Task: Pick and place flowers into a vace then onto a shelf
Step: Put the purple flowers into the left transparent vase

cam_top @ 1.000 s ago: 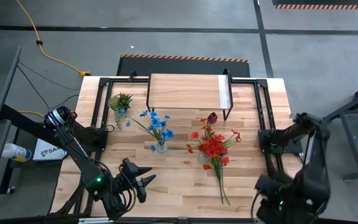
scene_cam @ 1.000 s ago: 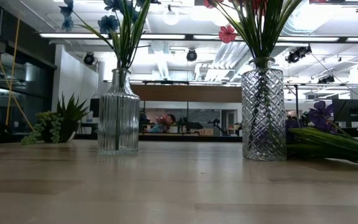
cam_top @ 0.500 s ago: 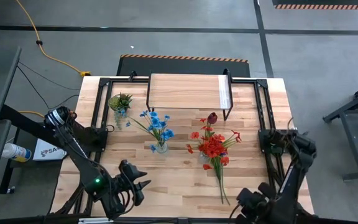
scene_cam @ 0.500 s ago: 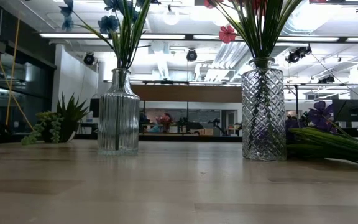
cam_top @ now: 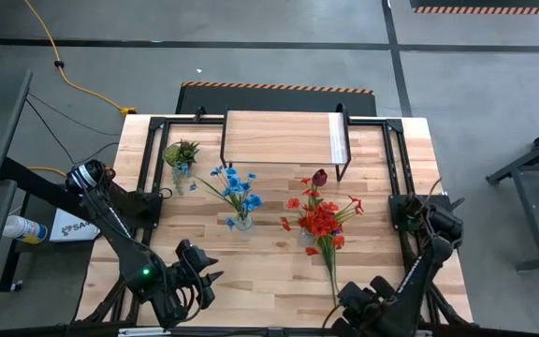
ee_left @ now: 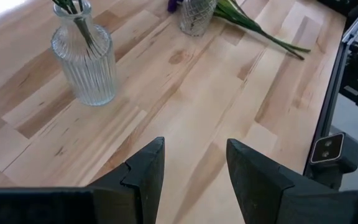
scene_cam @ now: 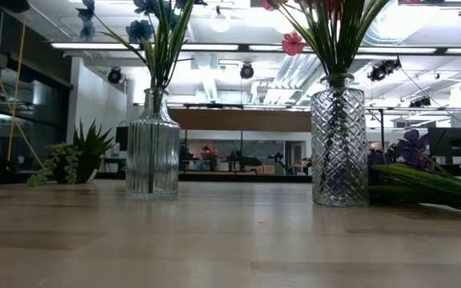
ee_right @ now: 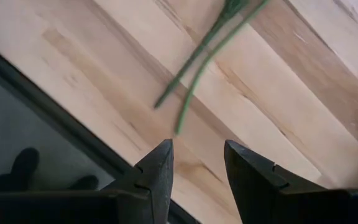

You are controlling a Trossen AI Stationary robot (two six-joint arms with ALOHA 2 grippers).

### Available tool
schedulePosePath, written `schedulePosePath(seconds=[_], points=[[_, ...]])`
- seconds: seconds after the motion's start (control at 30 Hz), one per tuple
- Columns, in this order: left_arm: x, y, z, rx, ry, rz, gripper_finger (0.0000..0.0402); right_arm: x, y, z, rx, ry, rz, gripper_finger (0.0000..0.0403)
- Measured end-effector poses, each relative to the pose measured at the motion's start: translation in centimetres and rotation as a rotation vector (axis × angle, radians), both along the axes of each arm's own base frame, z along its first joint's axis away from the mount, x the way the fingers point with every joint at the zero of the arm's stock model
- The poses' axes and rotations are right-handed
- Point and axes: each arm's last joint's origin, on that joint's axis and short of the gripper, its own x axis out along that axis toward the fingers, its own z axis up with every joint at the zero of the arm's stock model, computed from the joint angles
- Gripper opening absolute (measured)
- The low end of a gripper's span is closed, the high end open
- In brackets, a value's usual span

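Though loose, flowers (cam_top: 330, 273) lengthwise front-to-back.

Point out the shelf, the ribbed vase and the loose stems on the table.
shelf (cam_top: 279, 137), high view, middle of its board.
ribbed vase (scene_cam: 152, 152), low view, middle of its glass body.
loose stems (ee_right: 199, 57), right wrist view, midway along the stems.

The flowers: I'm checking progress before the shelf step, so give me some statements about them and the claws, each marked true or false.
1. The blue flowers stand in a ribbed glass vase. True.
2. A vase stands on the shelf. False: both vases stand on the table.
3. Loose stems lie on the table ahead of the right claw. True.
4. The left claw grips a vase. False: it is open and holds nothing.
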Motion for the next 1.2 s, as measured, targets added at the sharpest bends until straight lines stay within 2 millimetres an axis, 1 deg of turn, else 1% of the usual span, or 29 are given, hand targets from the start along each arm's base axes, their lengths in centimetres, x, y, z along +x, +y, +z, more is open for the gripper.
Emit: schedulePosePath(seconds=[0.2,0.4,0.53,0.63,0.73,0.9,1.03,1.13,1.2], points=[[-0.1,0.1,0.0,0.012,0.01,-0.005,0.0207,1.3,-0.3,-1.2,-0.025,0.013,-0.028,0.0135],[-0.1,0.1,-0.1,0.009,0.026,-0.01,0.0207,2.1,-0.5,-2.0,-0.019,0.017,-0.053,0.0135],[-0.1,0.1,-0.1,0.008,0.028,-0.011,0.0207,2.7,-0.2,-2.6,0.006,0.01,-0.068,0.0135],[-0.1,0.1,-0.1,0.008,0.028,-0.011,0.0207,2.9,0.3,-3.5,0.025,0.019,-0.079,0.0135],[-0.1,0.1,-0.1,0.008,0.028,-0.011,0.0207,2.7,0.6,-4.2,0.025,0.055,-0.094,0.0135],[-0.1,0.1,-0.1,0.007,0.028,-0.011,0.0207,2.4,0.3,-4.2,-0.021,0.066,-0.093,0.0131],[-0.1,0.1,-0.1,0.003,0.027,-0.011,0.0207,2.0,-0.4,-4.2,-0.097,0.1,-0.088,0.0113],[-0.1,0.0,-0.1,-0.001,0.032,-0.014,0.0207,1.3,-1.1,-4.9,-0.13,0.181,-0.114,0.0098],[-0.1,0.0,-0.1,-0.009,0.041,-0.018,0.0207,1.0,-1.0,-5.2,-0.12,0.208,-0.114,0.0093]])
